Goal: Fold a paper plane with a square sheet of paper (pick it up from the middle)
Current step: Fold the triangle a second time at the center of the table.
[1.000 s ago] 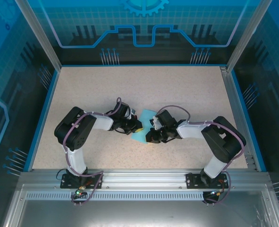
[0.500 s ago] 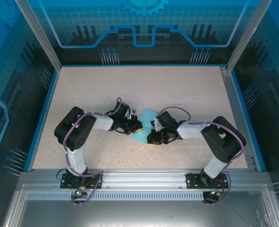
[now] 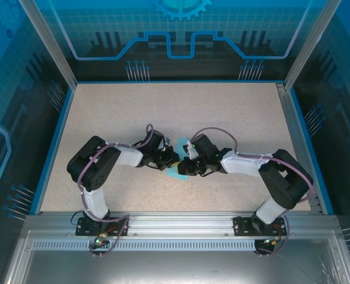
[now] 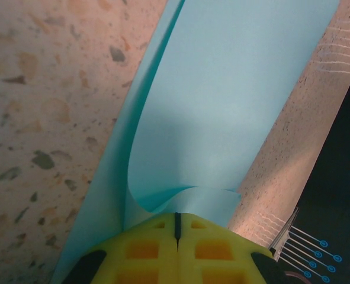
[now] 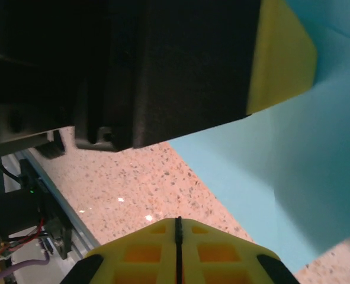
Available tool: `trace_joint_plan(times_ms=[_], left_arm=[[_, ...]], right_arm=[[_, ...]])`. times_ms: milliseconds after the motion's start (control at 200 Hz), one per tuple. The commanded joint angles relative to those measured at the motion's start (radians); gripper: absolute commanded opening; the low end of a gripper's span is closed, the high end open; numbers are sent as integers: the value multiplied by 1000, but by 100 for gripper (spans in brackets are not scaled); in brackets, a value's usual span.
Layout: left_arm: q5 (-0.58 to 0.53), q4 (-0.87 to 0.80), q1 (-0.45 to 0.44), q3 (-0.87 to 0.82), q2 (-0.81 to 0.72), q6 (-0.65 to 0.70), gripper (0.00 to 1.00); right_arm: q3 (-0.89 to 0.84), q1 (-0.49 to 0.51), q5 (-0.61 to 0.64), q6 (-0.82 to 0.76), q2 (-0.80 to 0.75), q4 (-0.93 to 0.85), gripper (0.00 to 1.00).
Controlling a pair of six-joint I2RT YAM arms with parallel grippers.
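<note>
Speckled table (image 3: pixel 234 112). Right arm (image 3: pixel 251 163) now further left than a second ago, hiding most of the square sheet of paper (image 4: pixel 234 100); just cyan slivers mid-table between both wrists. Left arm (image 3: pixel 124 157) barely shifted. Looks like closing in to press a crease; still early, no dart shape yet. Left gripper (image 4: pixel 176 225) pressed together, curled top layer touching its tips, pinch unclear. Right gripper (image 5: pixel 176 228) pressed together, empty, just beside the paper. Crowded: left gripper's body right ahead of the right one, risks a bump.
</note>
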Motion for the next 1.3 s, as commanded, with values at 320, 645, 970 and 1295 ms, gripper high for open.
trace_joint_plan(times_ms=[320,645,970,1295], left_arm=[[-25,-65,-14,-27,-11,8,0],[-26,-84,-13,-19,-6,26,0],[-25,-91,-13,-8,-5,32,0],[-40,-122,43,23,-2,85,0]], right_arm=[[-77,-50,13,44,97,84,7],[-42,-71,-38,39,31,83,9],[-59,-89,-15,48,127,81,7],[-76,-97,11,14,154,-17,4]])
